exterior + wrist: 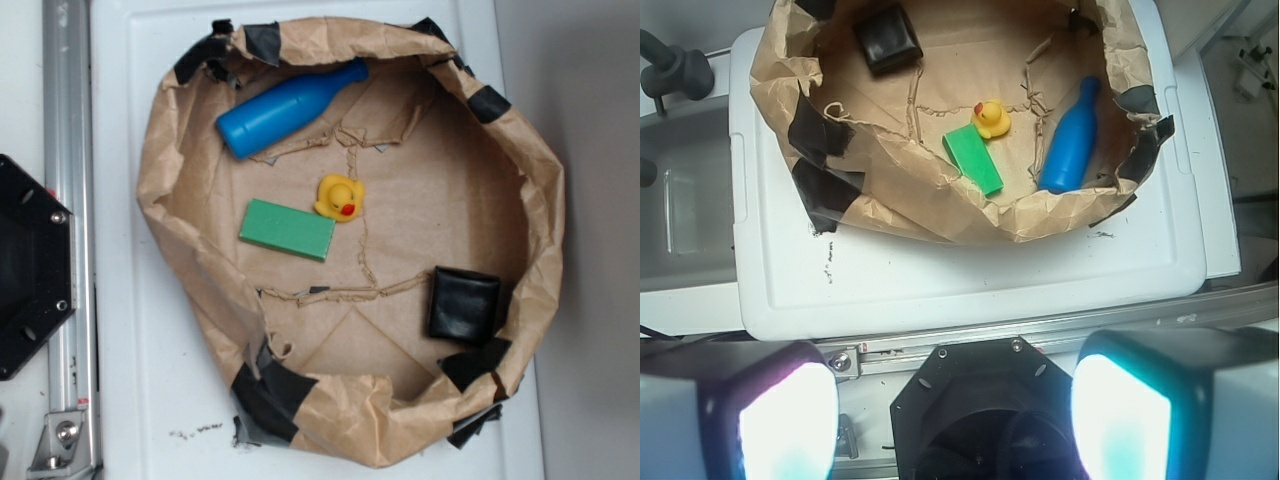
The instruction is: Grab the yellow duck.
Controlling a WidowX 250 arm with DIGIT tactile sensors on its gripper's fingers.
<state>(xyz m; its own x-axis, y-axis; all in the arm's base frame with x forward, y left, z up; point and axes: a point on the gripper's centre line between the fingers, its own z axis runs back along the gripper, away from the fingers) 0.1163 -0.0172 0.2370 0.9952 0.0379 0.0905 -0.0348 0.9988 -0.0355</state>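
Observation:
The yellow duck (339, 197) with a red-orange beak sits upright on the brown paper floor of a crumpled paper basin (160, 200), just right of a green block (287, 229). In the wrist view the duck (990, 119) is far off near the top, beside the green block (973, 159). My gripper (955, 405) is open, its two bright pads (785, 420) wide apart at the bottom of that view with nothing between them. It hangs back over the black robot base (980, 410), well short of the basin. The exterior view does not show the gripper.
A blue bottle (290, 108) lies on its side at the basin's back. A black square object (464, 305) sits at the right. The basin's raised paper walls are patched with black tape. An aluminium rail (68, 150) and the black base (30, 265) stand at the left.

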